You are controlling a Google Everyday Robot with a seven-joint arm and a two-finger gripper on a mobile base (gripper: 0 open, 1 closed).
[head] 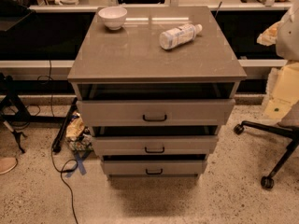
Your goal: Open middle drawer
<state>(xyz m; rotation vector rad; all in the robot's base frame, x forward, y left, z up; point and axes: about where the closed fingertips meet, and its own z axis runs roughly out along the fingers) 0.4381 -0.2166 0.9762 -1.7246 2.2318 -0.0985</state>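
Note:
The grey cabinet [140,55] stands in the middle of the camera view with three flat drawer fronts stacked one above the other. The middle drawer [187,145] is the mid-sized front, with a small black bar handle [154,150]. A dark gap shows above it. The largest drawer [196,112] is above it and the smallest drawer [182,167] is below. My gripper is in view. A pale rounded shape [289,29] at the right edge is my gripper, well away from the drawers.
A white bowl [112,17] and a plastic bottle [180,35] lying on its side rest on the cabinet top. An office chair base [271,139] stands on the floor at the right. Cables [63,171] and a crumpled bag [75,129] lie at the left.

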